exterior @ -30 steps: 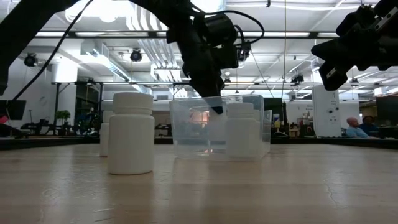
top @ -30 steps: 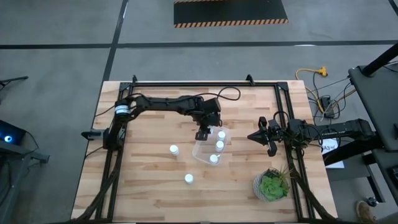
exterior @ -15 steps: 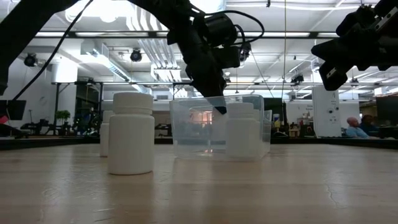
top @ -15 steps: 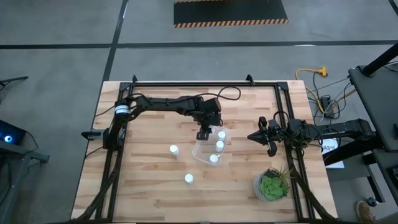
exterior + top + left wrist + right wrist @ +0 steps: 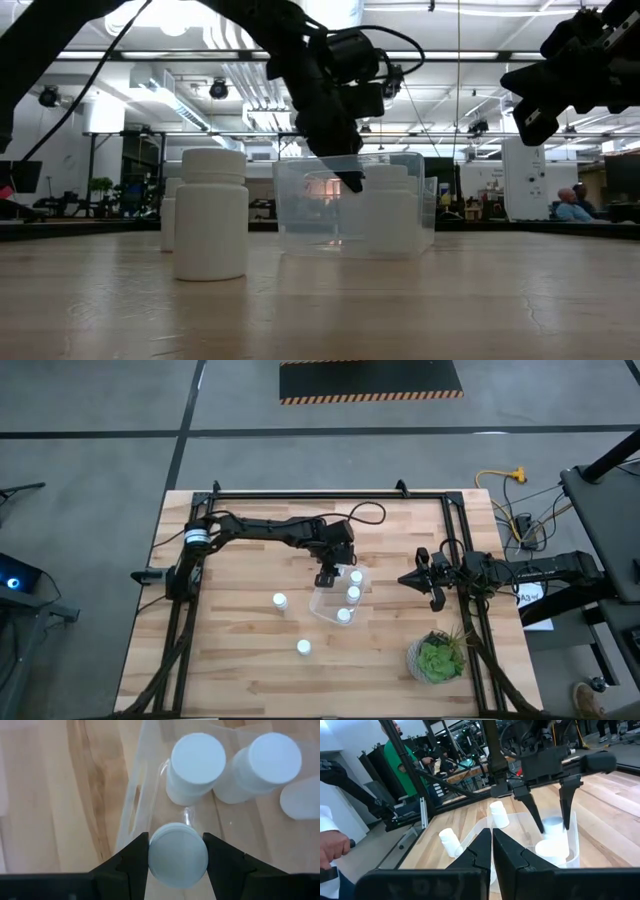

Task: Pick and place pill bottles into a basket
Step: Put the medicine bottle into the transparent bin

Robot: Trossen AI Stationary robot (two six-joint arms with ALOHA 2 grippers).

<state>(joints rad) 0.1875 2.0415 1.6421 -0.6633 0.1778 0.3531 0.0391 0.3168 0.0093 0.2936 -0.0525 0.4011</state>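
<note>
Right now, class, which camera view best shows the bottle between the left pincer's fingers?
The left wrist view: the gripped bottle sits large between both fingers, over the basket. The high view shows only a speck; the low and right wrist views show it through the clear plastic.

The left arm stretches from its base at the left edge of the bench (image 5: 240,660) toward the middle, its wrist bent downward. The left tool (image 5: 326,576) points down, and its two dark fingers (image 5: 131,861) press against the sides of a white pill bottle (image 5: 178,854), holding it. In the low view this tool (image 5: 350,180) hangs tilted, fingertips lowest. The right arm waits at the right edge of the bench, lifted above the surface. The right tool (image 5: 418,581) points toward the bench's middle, with its fingers (image 5: 475,854) closed together and nothing between them.
</note>
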